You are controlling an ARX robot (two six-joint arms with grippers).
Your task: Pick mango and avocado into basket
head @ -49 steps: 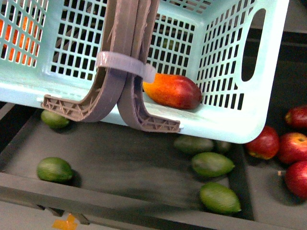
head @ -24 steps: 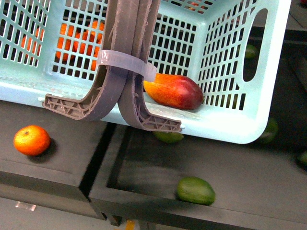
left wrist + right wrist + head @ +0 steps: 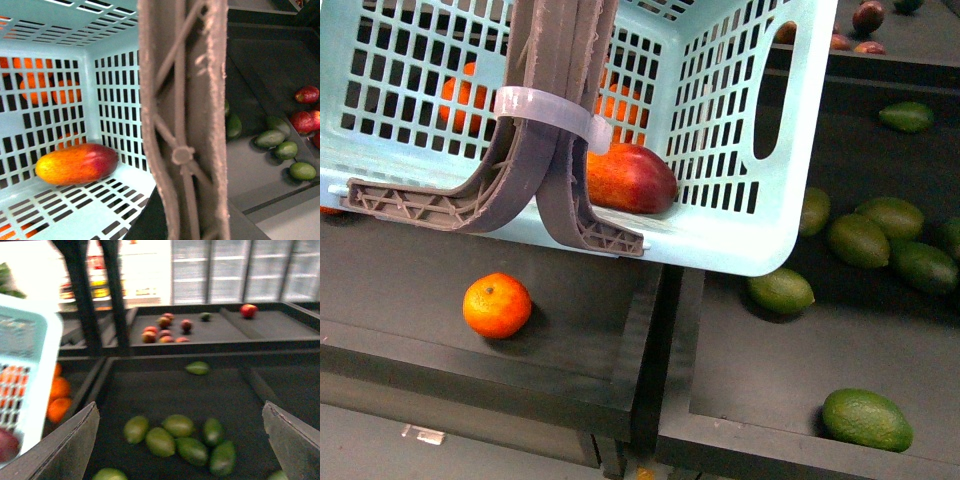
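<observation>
The turquoise basket [image 3: 790, 150] hangs tilted in the front view, with its two grey-brown handles [image 3: 555, 120] swung together and zip-tied. My left gripper is shut on these handles [image 3: 187, 125], and its fingers are hidden behind them. The dark-red mango [image 3: 628, 178] lies inside the basket and also shows in the left wrist view [image 3: 75, 163]. Several green avocados [image 3: 865, 418] lie in the dark bin to the right of the basket. My right gripper [image 3: 182, 450] is open and empty above a cluster of avocados [image 3: 177, 425].
A loose orange [image 3: 497, 305] lies in the bin under the basket, and more oranges [image 3: 465, 95] show through the lattice. A raised divider [image 3: 660, 340] separates the two bins. Red apples [image 3: 306, 94] lie beyond the avocados. A far shelf holds small fruits [image 3: 165, 330].
In the front view the bins have slid right. The basket hung over the avocado bin and now hangs over the orange bin. The mango stays inside.
</observation>
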